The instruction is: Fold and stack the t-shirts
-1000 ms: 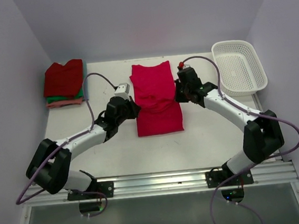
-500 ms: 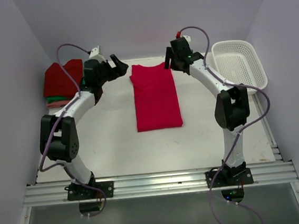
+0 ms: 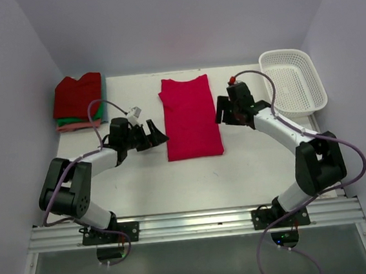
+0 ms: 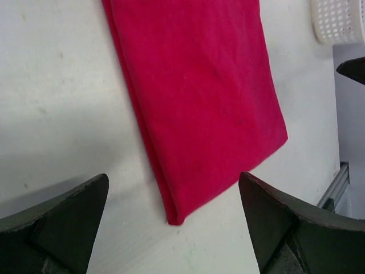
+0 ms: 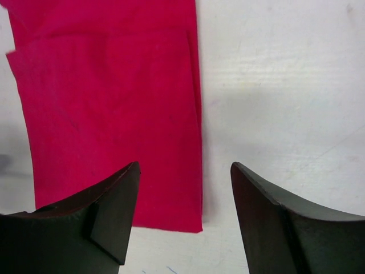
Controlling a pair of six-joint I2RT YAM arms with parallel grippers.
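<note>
White table (image 3: 142, 180) surface is filling the workspace, with pale lavender walls (image 3: 172, 21) enclosing it on three sides. The crimson-pink t-shirt (image 3: 191, 117) is lying flat at the centre of the table, folded into a long narrow rectangle running from near to far.

The left gripper (image 3: 156, 134) is sitting low just beside the left long edge of this t-shirt, close to its near corner. In the left wrist view, the left gripper (image 4: 172, 182) is showing its jaws spread wide with nothing between them but the table and the near corner of the t-shirt (image 4: 199, 97).

The right gripper (image 3: 221, 115) is positioned just beside the right long edge. In the right wrist view, the right gripper (image 5: 185, 165) is also holding its jaws wide apart and is gripping nothing, with the t-shirt (image 5: 108, 114) edge lying below them.

A stack of folded t-shirts (image 3: 77, 103) is resting at the far left corner, dark red on top, with green and salmon pink edges showing beneath. A white lattice basket (image 3: 292, 81) is standing at the far right corner.
</note>
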